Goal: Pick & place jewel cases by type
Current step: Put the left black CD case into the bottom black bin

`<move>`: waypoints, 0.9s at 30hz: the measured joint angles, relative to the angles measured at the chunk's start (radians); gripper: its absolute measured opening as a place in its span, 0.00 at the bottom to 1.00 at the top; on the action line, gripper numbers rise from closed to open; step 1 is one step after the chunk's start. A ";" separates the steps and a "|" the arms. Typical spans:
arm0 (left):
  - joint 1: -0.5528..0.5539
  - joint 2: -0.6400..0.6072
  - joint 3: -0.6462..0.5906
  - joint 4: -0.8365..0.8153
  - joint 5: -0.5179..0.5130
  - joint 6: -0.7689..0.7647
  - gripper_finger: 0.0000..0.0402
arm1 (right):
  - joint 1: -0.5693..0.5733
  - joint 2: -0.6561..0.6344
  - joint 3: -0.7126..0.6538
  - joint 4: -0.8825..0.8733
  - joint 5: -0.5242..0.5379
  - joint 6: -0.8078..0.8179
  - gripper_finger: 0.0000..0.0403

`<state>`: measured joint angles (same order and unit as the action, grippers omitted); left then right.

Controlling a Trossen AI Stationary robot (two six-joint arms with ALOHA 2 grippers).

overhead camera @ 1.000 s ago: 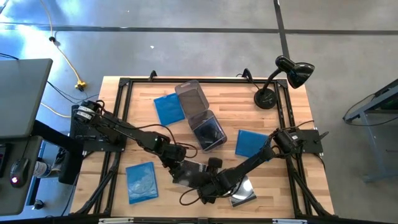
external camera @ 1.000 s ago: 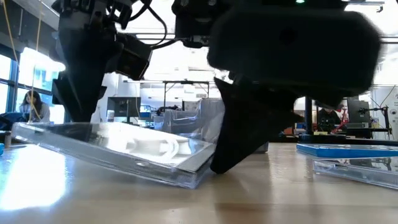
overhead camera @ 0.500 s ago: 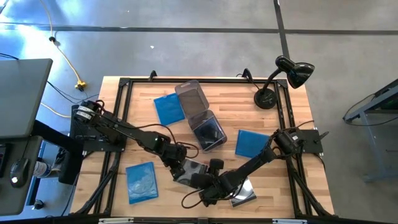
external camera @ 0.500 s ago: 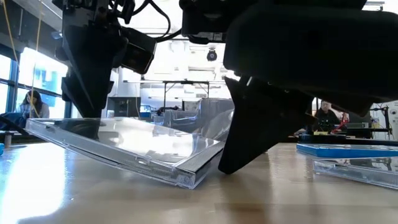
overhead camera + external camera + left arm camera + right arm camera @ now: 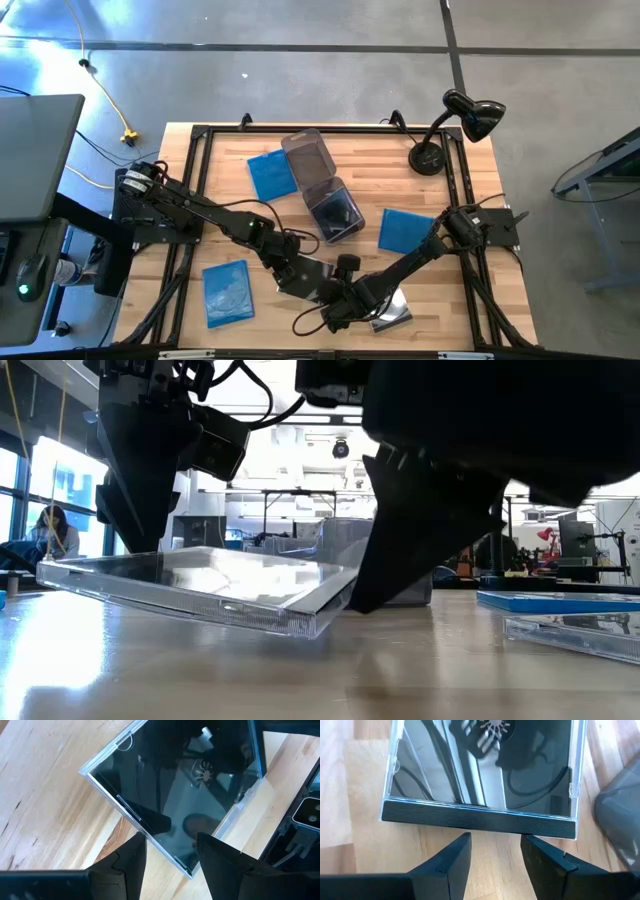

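Note:
A clear jewel case with a black tray (image 5: 308,270) hangs tilted between my two grippers near the table's front, also shown in the low view (image 5: 220,585). My left gripper (image 5: 170,855) holds its raised left end. My right gripper (image 5: 492,845) stands open at the case's black spine (image 5: 480,822), the lower end. Three blue jewel cases lie flat: far left (image 5: 272,175), right (image 5: 405,230), near left (image 5: 225,292). A silver-faced case (image 5: 392,310) lies by my right arm. My left gripper has a corner of the case (image 5: 187,870) between its two fingers, one finger (image 5: 135,855) on each of the two edges that meet there. The fingers slant down from the table's left. That end is lifted clear. My right gripper meets the spine edge (image 5: 345,595) with its open fingertips (image 5: 462,842), slanting down from the table's right. The spine lies across both tips. This end sits lower, just above the table; whether it touches the wood I cannot tell.
Two smoky-grey tubs (image 5: 305,155) (image 5: 335,212) stand just beyond the grippers at mid-table. A black desk lamp (image 5: 445,130) stands at the far right corner. A black frame (image 5: 200,190) runs around the table's edges.
The case has tipped toward level: its spine end by my right gripper has risen off the table, while the end in my left gripper has stayed at about the same height.

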<state>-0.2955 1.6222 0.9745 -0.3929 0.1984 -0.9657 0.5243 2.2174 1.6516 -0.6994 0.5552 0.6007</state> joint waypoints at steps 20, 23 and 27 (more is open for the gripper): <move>0.000 -0.025 0.000 -0.037 -0.003 0.029 0.42 | 0.000 -0.022 0.003 0.000 0.040 -0.026 0.41; 0.000 -0.033 0.000 -0.041 -0.006 0.029 0.42 | 0.000 -0.022 0.003 -0.003 0.050 -0.034 0.41; 0.000 -0.032 0.016 -0.063 -0.004 0.050 0.42 | -0.002 -0.022 0.003 -0.010 0.053 -0.043 0.41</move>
<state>-0.2955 1.5902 0.9908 -0.4562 0.1947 -0.9157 0.5228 2.1952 1.6543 -0.7096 0.6080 0.5573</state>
